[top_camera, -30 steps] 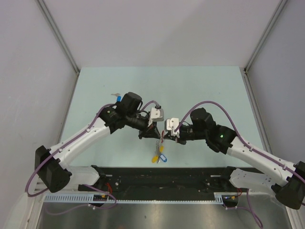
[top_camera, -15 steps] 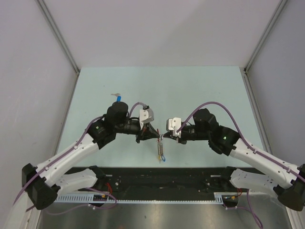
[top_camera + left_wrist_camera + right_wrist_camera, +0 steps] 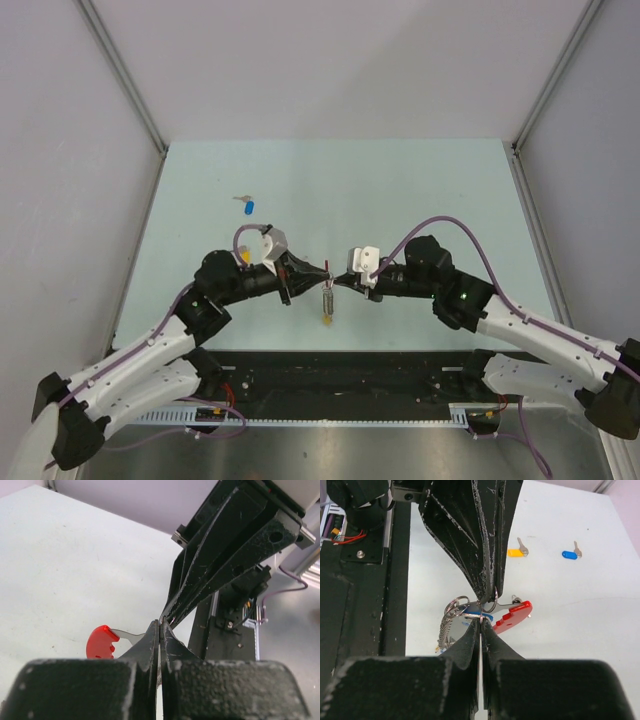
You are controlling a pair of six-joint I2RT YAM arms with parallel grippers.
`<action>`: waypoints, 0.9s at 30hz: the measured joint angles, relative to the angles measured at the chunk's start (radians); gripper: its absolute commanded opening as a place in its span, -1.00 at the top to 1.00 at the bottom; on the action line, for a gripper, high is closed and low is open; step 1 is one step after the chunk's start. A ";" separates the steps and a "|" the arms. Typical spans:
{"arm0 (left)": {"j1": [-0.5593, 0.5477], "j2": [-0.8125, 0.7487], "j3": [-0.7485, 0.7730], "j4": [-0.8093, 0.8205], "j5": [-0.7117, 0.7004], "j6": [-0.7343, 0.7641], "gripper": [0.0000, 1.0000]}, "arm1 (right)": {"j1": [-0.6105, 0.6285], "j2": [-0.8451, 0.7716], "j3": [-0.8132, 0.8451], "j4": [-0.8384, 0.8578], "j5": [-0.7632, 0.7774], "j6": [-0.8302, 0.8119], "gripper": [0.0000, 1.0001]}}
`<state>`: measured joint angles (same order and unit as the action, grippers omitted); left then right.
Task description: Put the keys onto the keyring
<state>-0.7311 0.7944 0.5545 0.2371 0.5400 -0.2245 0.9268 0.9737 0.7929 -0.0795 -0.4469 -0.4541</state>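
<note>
The keyring [image 3: 328, 292] hangs above the table between my two arms. Its silver ring [image 3: 487, 599] carries a red plastic piece [image 3: 513, 616] [image 3: 101, 642], a blue-headed key and a dangling metal bunch [image 3: 448, 629]. My left gripper [image 3: 322, 274] [image 3: 160, 623] is shut on the ring from the left. My right gripper [image 3: 341, 283] [image 3: 481, 623] is shut on it from the right, tip to tip with the other. Two loose keys lie on the table behind: one with a blue tag [image 3: 248, 207] [image 3: 568, 554] and one with a yellow tag [image 3: 516, 552].
A black rail [image 3: 340, 370] with cabling runs along the table's near edge, just below the hanging bunch. Grey walls with metal posts [image 3: 125, 75] enclose the pale green table [image 3: 400, 190] at the back and sides.
My left arm has turned its gripper and its jaws have stayed shut. The hanging bunch has turned edge-on and drawn up. The blue-tagged key on the table is now uncovered.
</note>
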 measured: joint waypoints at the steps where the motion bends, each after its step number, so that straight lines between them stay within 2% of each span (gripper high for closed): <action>1: 0.000 -0.008 -0.020 0.035 -0.014 -0.019 0.99 | 0.003 0.000 -0.010 0.024 0.007 0.006 1.00; 6: -0.005 -0.025 -0.084 0.147 -0.057 -0.082 0.98 | 0.016 0.002 -0.045 0.102 0.037 0.023 1.00; 7: -0.006 -0.027 -0.091 0.161 -0.064 -0.090 0.85 | 0.018 0.002 -0.046 0.108 0.040 0.024 1.00; 8: -0.006 -0.032 -0.099 0.174 -0.069 -0.097 0.53 | 0.019 0.003 -0.047 0.114 0.045 0.025 1.00; 10: -0.006 -0.042 -0.104 0.180 -0.079 -0.101 0.32 | 0.022 0.003 -0.047 0.117 0.047 0.023 1.00; 11: -0.006 -0.050 -0.104 0.178 -0.089 -0.101 0.15 | 0.023 0.003 -0.047 0.113 0.047 0.016 1.00; 14: -0.006 -0.090 -0.101 0.140 -0.111 -0.079 0.01 | 0.027 0.005 -0.046 0.075 0.044 -0.004 1.00; 20: 0.015 -0.077 0.025 -0.092 -0.072 0.062 -0.05 | 0.027 0.047 -0.008 -0.032 0.023 -0.054 1.00; 27: 0.034 0.140 0.369 -0.520 0.073 0.406 -0.04 | 0.028 0.070 0.035 -0.115 0.009 -0.088 1.00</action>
<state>-0.6968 0.9340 0.9237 -0.2829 0.6132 0.1810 0.9546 1.0435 0.8276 -0.1944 -0.4381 -0.5423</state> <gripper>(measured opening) 0.519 0.009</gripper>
